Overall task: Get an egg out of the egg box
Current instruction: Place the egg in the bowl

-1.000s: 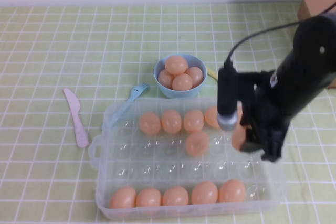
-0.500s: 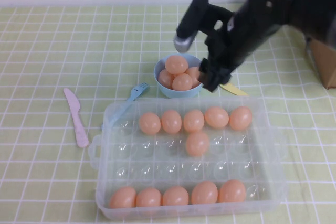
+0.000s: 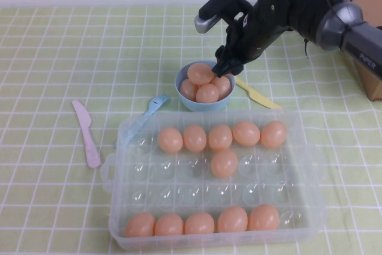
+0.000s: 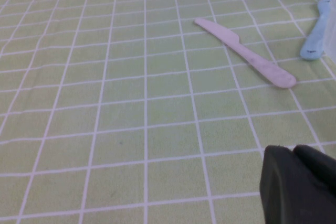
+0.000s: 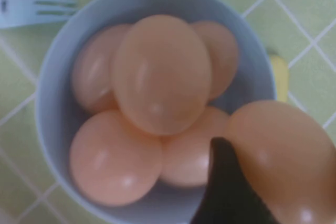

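My right gripper (image 3: 225,70) hangs just over the light-blue bowl (image 3: 203,107) behind the egg box. It is shut on a peach egg (image 5: 286,161), held above the bowl's rim (image 5: 52,114). The bowl holds several like eggs (image 5: 160,72). The clear egg box (image 3: 310,165) lies at the front of the table with a back row of eggs (image 3: 220,137), one egg in the middle (image 3: 224,163) and a front row (image 3: 199,223). My left gripper (image 4: 294,150) is shut and empty, low over the bare green cloth to the left; it is out of the high view.
A pink knife (image 3: 86,132) lies left of the egg box and shows in the left wrist view (image 4: 247,59). A blue fork (image 3: 152,107) lies by the box's back left corner. A yellow knife (image 3: 256,95) lies right of the bowl. A brown box (image 3: 373,82) stands at the right edge.
My right gripper has moved from over the right side of the egg box back to the bowl, carrying the egg. It has stayed at about the same height.
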`<act>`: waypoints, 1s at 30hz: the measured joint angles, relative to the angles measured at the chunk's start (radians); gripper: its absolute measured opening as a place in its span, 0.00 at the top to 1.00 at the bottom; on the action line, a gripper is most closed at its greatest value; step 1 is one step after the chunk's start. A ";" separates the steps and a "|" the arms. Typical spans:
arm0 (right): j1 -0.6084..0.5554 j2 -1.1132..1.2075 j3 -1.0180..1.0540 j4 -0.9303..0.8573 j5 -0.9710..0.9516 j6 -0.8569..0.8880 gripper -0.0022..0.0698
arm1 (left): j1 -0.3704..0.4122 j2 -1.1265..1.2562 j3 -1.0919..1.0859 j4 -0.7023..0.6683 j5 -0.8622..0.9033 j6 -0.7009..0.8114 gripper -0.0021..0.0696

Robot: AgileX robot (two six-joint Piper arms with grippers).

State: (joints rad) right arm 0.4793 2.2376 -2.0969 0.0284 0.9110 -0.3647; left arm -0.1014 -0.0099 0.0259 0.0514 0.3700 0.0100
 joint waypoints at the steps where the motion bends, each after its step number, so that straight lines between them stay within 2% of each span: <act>1: -0.004 0.006 -0.002 0.005 -0.012 0.005 0.47 | 0.000 0.000 0.000 0.000 0.000 0.000 0.98; 13: -0.006 0.041 -0.004 0.137 -0.091 -0.003 0.47 | 0.000 0.000 0.000 0.000 0.000 0.000 0.98; 21: -0.006 0.051 -0.004 0.145 -0.095 -0.008 0.47 | 0.000 0.000 0.000 0.000 0.000 0.000 0.98; 30: -0.006 0.056 -0.004 0.148 -0.082 -0.008 0.38 | 0.000 0.000 0.000 0.000 0.000 0.000 0.98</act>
State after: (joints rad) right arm 0.4729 2.2934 -2.1010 0.1763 0.8288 -0.3726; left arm -0.1014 -0.0099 0.0259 0.0514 0.3700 0.0100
